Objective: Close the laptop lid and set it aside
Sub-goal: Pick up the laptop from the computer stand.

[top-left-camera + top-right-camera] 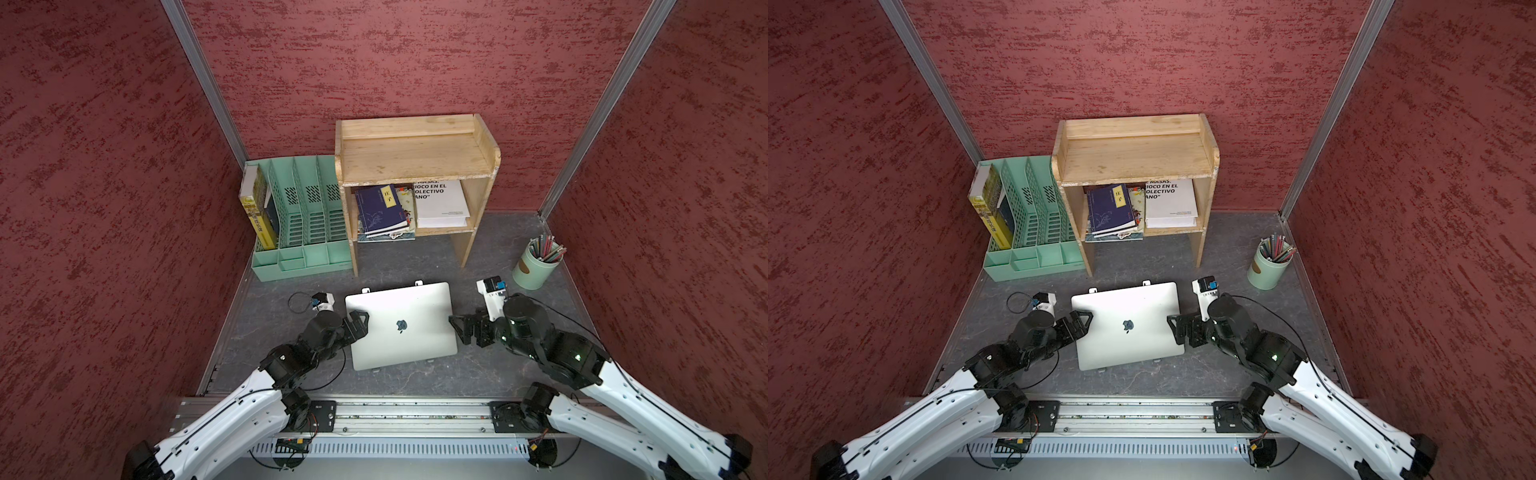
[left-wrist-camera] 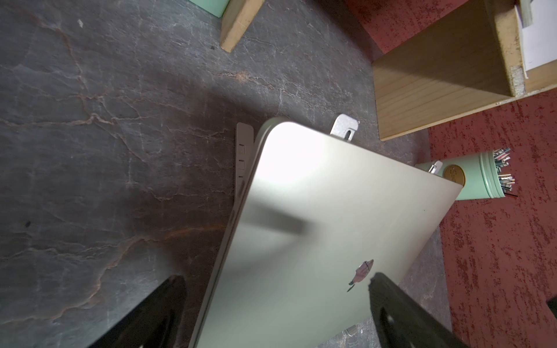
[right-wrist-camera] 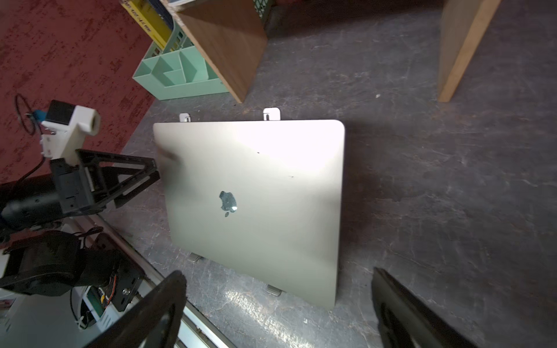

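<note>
Laptop (image 1: 411,303) closed on its stand (image 1: 419,283), an open gripper at each side.
Laptop lid (image 3: 271,229) lies flat, logo up, mid-table (image 1: 415,257) before the wooden shelf (image 1: 415,158). Left gripper (image 1: 360,325), jaws spread wide, sits at the laptop's left edge with one finger (image 2: 401,316) over the lid; whether it touches cannot be told. Right gripper (image 1: 456,330), jaws equally wide and empty, sits just beside the right edge.
</note>
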`<action>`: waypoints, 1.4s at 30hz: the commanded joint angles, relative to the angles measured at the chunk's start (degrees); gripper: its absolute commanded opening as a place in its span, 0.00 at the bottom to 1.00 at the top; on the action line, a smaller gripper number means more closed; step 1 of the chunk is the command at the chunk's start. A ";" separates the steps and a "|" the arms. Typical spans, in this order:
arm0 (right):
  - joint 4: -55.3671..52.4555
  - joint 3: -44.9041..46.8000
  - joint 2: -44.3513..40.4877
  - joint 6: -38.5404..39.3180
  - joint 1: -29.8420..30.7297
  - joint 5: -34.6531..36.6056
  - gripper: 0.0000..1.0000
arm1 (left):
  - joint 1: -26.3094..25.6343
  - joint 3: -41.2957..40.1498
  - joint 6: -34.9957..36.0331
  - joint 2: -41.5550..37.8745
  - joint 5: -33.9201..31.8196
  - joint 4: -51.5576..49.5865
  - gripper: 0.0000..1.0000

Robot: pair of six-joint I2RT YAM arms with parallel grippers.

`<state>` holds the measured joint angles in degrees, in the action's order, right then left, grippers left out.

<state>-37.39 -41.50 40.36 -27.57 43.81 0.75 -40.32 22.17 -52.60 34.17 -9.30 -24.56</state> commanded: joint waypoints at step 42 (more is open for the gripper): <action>39.12 14.29 35.57 1.71 -25.75 -47.78 0.70 | 7.44 -19.61 7.12 -0.10 11.99 33.34 0.83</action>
<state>-2.35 -27.59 75.33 -26.59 18.48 -44.12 -33.36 3.42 -46.74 34.20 0.60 4.73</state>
